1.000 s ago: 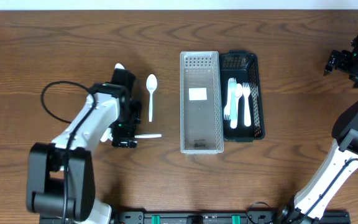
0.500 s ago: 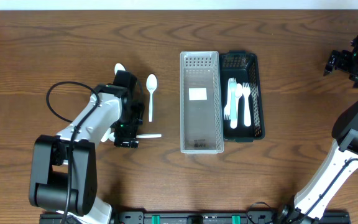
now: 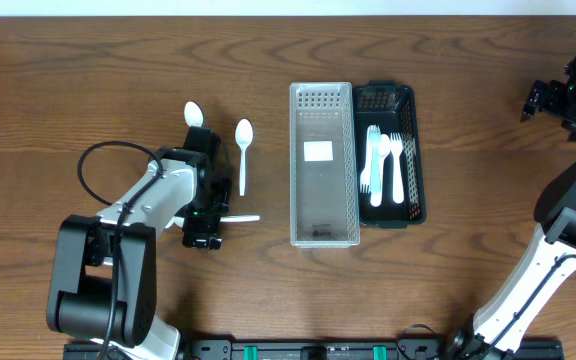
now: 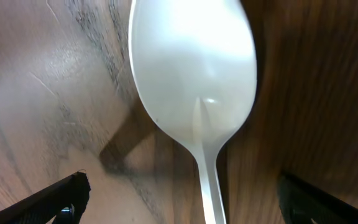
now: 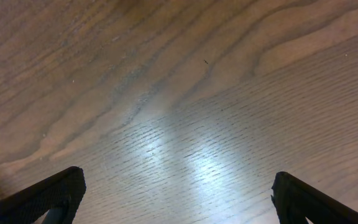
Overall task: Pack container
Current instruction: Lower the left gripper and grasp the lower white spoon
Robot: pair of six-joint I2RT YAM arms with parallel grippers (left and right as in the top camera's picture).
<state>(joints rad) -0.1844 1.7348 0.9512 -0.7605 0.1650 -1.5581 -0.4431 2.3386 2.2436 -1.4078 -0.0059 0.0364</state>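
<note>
As the left end effector (image 4: 182,185) hangs low over the desk (image 4: 55,74), jaws spread wide and gripping nothing, a white spoon (image 4: 194,74) lies just ahead, its handle running back through the gap untouched. To its right rests a second spoon (image 3: 243,152), and a white handle (image 3: 240,218) pokes out from under the arm. Farther across stands the clear container (image 3: 320,200), holding only a white label, with a black tray (image 3: 415,120) of white cutlery (image 3: 383,165) just beside it. At the far right edge, the right end effector (image 5: 179,196) hovers above bare wood, jaws wide apart, holding nothing.
</note>
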